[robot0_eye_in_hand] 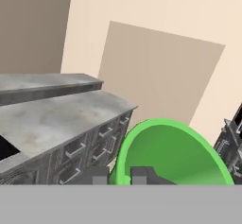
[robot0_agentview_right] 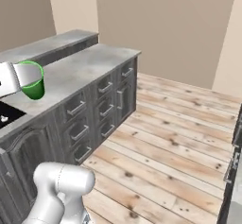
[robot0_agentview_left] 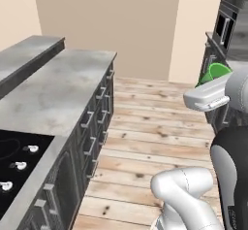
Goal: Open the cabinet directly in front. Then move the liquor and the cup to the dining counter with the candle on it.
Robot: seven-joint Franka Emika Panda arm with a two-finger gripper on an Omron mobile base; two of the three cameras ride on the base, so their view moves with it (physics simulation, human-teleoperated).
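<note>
My gripper (robot0_eye_in_hand: pixel 120 176) is shut on the rim of the bright green cup (robot0_eye_in_hand: pixel 166 148), one fingertip (robot0_eye_in_hand: pixel 99 176) outside the wall and the other inside. In the left base view the cup (robot0_agentview_left: pixel 216 72) hangs in the air at the right, over the wooden floor, with the gripper (robot0_agentview_left: pixel 212 83) just under it. In the right base view the cup (robot0_agentview_right: pixel 32 80) shows against the near end of the dining counter (robot0_agentview_right: pixel 90 64), held by the gripper (robot0_agentview_right: pixel 21 76). The counter's marble top (robot0_agentview_left: pixel 58 88) carries the black cooktop (robot0_agentview_left: pixel 14 161). Liquor and candle are out of view.
A raised marble ledge (robot0_agentview_left: pixel 29 52) runs along the far side of the counter. Dark drawer fronts with silver handles (robot0_agentview_right: pixel 106 100) face the wooden floor (robot0_agentview_left: pixel 155 127). Dark units stand at the right (robot0_agentview_left: pixel 224 27). A beige wall (robot0_agentview_right: pixel 165 24) closes the back.
</note>
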